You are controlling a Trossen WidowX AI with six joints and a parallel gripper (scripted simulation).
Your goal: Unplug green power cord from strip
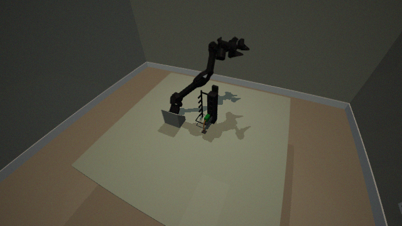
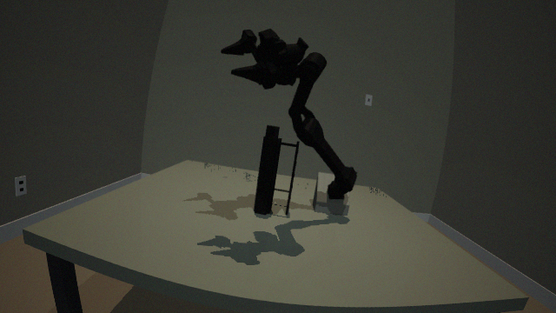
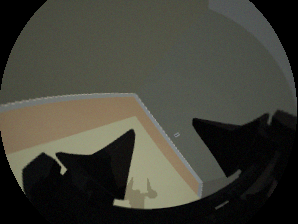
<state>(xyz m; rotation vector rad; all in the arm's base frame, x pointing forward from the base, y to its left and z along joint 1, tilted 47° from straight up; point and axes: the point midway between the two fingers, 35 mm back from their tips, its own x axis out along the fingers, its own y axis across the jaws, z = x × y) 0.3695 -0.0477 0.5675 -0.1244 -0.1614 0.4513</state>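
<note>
- Up high, my black two-fingered pincer (image 1: pixel 243 51) hangs in the air above the pale greenish bench (image 1: pixel 176 176), at the end of my black jointed arm (image 1: pixel 201 78).
- Its fingers are spread wide apart, with nothing between them; in the exterior view the two pointed tips (image 2: pixel 232 49) stand clearly separate.
- The tall black upright power strip (image 1: pixel 213 103) stands on the bench well below the pincer, just beside my arm's grey base block (image 1: pixel 173 118).
- The small green plug (image 1: pixel 207 117) sits low against the side of that strip, near its foot; whether its prongs are seated in a socket I cannot tell at this size.
- A short thin orange-brown piece (image 1: pixel 203 125) runs down from the plug to the bench.
- A thin black ladder-like frame (image 1: pixel 200 105) rises beside the strip, on the side facing my base.
- So the plug is far below the pincer and well apart from it; neither finger touches the plug, the cord or the strip.
- In the wrist view my two dark fingers point out towards the far wall and floor edge, and the plug does not show there.
- In the exterior view the strip (image 2: pixel 267 169) hides the plug.
</note>
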